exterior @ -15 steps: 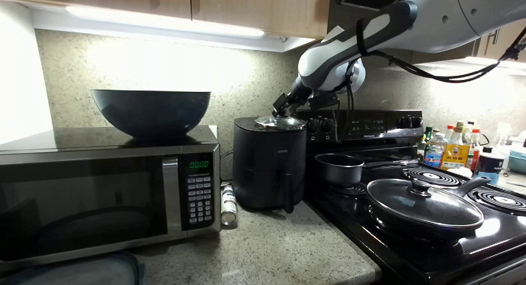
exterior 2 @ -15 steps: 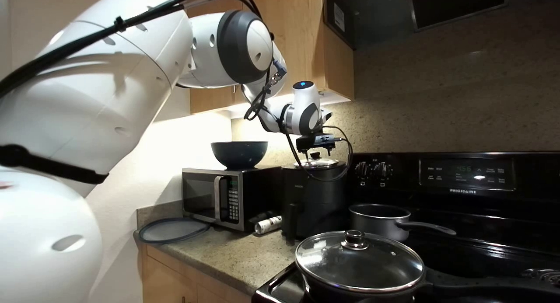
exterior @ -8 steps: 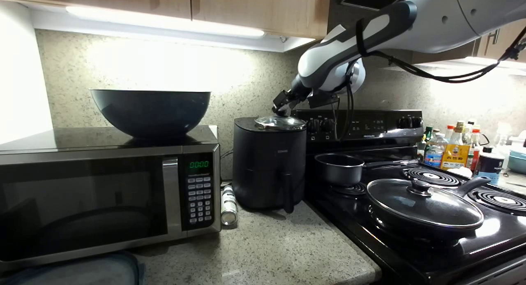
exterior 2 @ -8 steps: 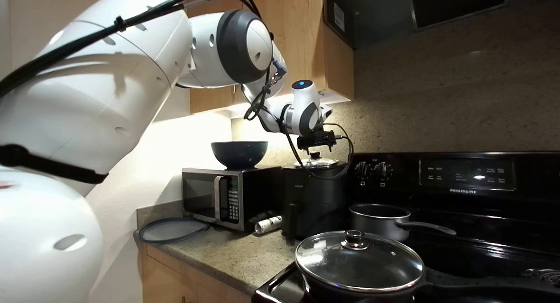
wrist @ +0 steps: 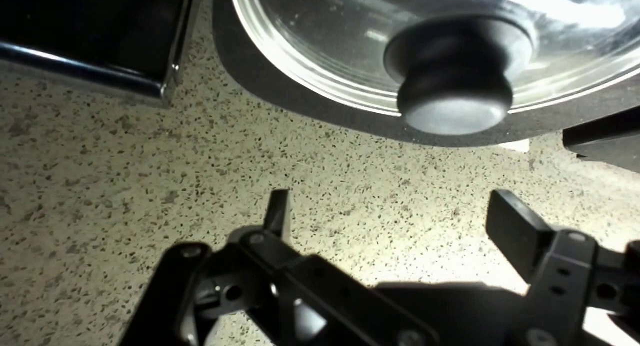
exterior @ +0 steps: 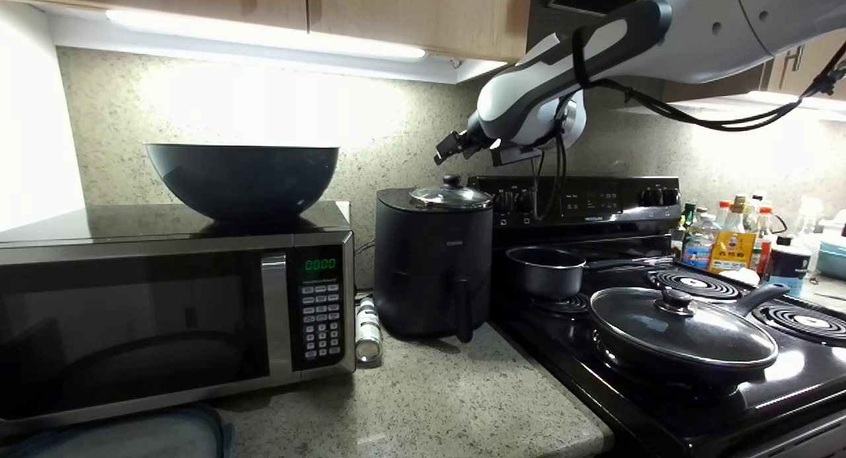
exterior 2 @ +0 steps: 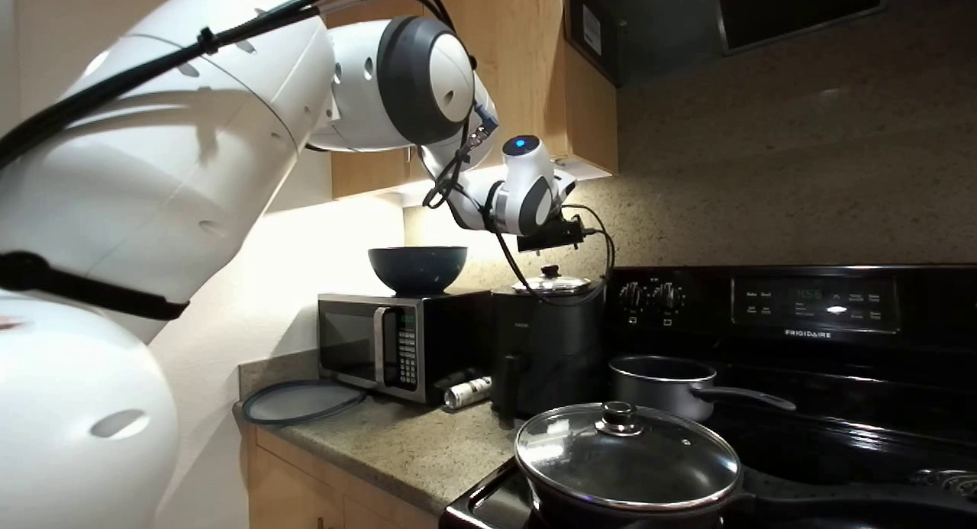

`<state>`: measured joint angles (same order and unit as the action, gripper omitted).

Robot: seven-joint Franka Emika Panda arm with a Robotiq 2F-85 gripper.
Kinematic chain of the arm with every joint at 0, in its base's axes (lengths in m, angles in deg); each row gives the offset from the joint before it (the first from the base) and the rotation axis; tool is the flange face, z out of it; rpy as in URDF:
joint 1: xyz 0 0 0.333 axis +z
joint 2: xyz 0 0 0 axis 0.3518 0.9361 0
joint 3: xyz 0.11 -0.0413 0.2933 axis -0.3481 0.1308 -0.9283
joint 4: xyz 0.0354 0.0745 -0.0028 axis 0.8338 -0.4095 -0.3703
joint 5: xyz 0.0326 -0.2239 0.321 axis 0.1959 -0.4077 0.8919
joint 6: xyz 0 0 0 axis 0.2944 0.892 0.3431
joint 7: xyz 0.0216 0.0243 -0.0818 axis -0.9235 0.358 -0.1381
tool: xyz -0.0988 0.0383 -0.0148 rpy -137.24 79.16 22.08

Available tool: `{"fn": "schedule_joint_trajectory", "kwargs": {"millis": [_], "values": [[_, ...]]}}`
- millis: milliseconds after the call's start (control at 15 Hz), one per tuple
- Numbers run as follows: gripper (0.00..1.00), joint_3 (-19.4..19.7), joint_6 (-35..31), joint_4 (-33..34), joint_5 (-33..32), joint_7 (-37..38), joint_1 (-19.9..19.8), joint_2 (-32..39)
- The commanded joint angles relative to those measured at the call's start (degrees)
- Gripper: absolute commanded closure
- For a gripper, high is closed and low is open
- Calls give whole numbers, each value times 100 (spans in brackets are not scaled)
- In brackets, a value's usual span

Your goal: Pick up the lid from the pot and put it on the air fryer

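Observation:
The lid (exterior: 436,197), round glass with a shiny rim and dark knob, lies flat on top of the air fryer (exterior: 429,266). It shows there too in an exterior view (exterior 2: 556,285). In the wrist view the lid (wrist: 320,51) fills the top, its knob upright. My gripper (exterior: 454,155) is open and empty, above the lid and apart from its knob. In the wrist view the fingers (wrist: 388,201) stand wide apart with only speckled wall behind them. The pot (exterior: 545,276), small, dark-sided and shiny-rimmed, sits uncovered on a back burner, right of the air fryer.
A wide dark pan (exterior: 684,339) with its own glass lid stands on the front of the stove. A microwave (exterior: 165,312) with a big dark bowl (exterior: 244,180) on it stands left of the air fryer. A cabinet (exterior: 416,15) hangs above. Several bottles (exterior: 733,236) stand beyond the stove.
My gripper has risen off the lid's knob, and its fingers are now clear above it. The lid has stayed in place on the air fryer.

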<state>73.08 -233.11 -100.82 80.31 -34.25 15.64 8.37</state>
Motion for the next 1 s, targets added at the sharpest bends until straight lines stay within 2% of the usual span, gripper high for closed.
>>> {"fn": "schedule_joint_trajectory", "kwargs": {"millis": [0, 200, 533, 667, 867, 933], "values": [[0, 406, -112, -733, -174, 268, 141, -541], [0, 1036, 65, -1152, -641, 758, 379, -843], [0, 2948, 71, -2002, -1982, 2072, 1454, -1316], [0, 3542, 161, -2276, -2524, 2600, 1846, -1478], [0, 4119, 412, -2511, -3063, 3284, 2293, -1641], [0, 3836, 156, -2177, -2735, 2878, 1988, -1316]]}}
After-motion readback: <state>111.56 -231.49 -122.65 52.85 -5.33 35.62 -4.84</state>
